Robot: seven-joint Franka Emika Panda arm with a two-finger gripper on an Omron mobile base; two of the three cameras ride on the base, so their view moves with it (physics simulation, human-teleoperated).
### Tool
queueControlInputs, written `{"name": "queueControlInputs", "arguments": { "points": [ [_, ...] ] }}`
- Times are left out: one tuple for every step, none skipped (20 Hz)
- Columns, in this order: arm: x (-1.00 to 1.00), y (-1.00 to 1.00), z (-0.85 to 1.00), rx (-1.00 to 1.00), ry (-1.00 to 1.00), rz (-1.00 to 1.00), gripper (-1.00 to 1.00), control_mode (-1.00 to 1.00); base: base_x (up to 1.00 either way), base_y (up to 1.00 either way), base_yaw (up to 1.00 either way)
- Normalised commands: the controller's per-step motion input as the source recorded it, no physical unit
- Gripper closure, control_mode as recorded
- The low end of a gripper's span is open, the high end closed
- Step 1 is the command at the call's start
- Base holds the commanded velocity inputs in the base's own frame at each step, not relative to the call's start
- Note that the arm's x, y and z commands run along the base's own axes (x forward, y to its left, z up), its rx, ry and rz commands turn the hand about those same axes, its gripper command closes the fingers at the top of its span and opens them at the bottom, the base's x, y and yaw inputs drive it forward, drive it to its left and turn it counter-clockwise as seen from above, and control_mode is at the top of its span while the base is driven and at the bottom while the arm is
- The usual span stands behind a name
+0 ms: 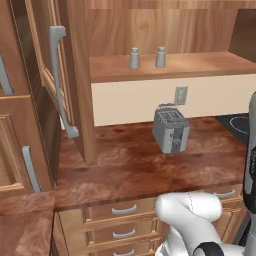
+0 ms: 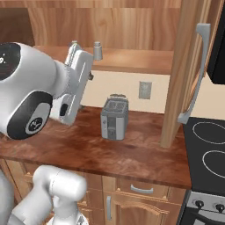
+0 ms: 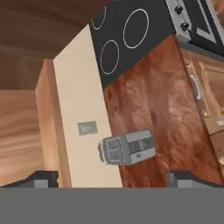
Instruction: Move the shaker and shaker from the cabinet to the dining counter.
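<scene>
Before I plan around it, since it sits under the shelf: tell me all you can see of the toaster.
The toaster is a small grey metal-looking box with two slots on top and darker controls on one side. It stands upright on the reddish-brown worktop, near the cream wall and below the outlet. Nothing else touches it.
</scene>
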Motion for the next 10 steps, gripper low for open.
{"name": "queueControlInputs", "arguments": {
  "points": [
    [0.00, 0.47, 0.03, -0.11, 0.00, 0.62, -1.00, -1.00, 0.00, 0.00, 0.00],
    [0.00, 0.48, 0.04, -0.16, 0.00, 0.57, -1.00, -1.00, 0.00, 0.00, 0.00],
    [0.00, 0.48, 0.05, -0.17, -0.02, 0.55, -1.00, -1.00, 0.00, 0.00, 0.00],
    [0.00, 0.47, 0.05, -0.19, -0.04, 0.53, -1.00, -1.00, 0.00, 0.00, 0.00],
    [0.00, 0.43, 0.07, -0.21, -0.06, 0.51, -1.00, -1.00, 0.00, 0.00, 0.00],
    [0.00, 0.42, 0.08, -0.23, -0.08, 0.47, -1.00, -1.00, 0.00, 0.00, 0.00],
    [0.00, 0.39, 0.09, -0.26, -0.10, 0.44, -1.00, -1.00, 0.00, 0.00, 0.00],
    [0.00, 0.32, 0.13, -0.27, -0.13, 0.41, -1.00, -1.00, 0.00, 0.00, 0.00],
    [0.00, 0.28, 0.13, -0.28, -0.12, 0.37, -1.00, -1.00, 0.00, 0.00, 0.00],
    [0.00, 0.27, 0.17, -0.29, -0.10, 0.31, -1.00, -1.00, 0.00, 0.00, 0.00]
  ]
}}
